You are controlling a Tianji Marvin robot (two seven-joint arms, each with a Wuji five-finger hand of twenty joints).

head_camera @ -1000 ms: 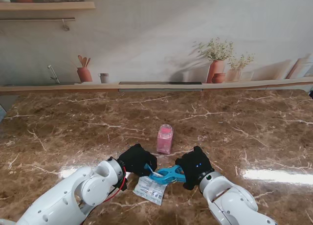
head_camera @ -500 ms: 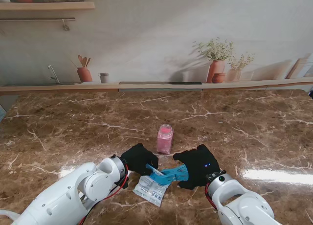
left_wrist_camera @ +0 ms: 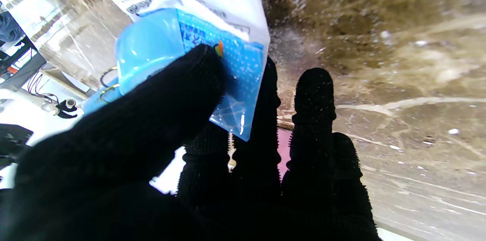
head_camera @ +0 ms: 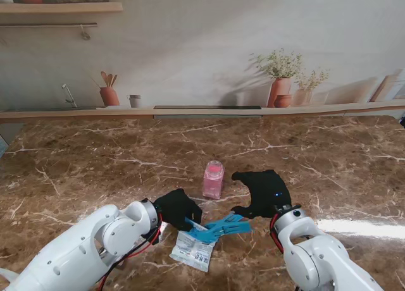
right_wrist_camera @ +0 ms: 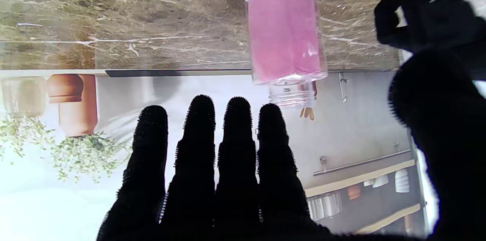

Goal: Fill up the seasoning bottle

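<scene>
The left hand [head_camera: 177, 207] is pinching the blue top corner of the seasoning packet [head_camera: 195, 248], thumb over fingers, while the rest of the packet is lying limp on the bench [head_camera: 95, 171]. The right hand [head_camera: 262, 193] is hovering released, fingers spread, holding nothing; a blue spring clip is resting just beside it. The seasoning bottle [head_camera: 213, 179] is standing uncapped between the two hands, slightly beyond them. It looks light, rigid and smooth, likely tippy; gripping its flat sides mid-body seems safest.

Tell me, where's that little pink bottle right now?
The pink bottle stands upright near the table's middle in the stand's view, just beyond the robot's two black hands, left hand and right hand.
</scene>
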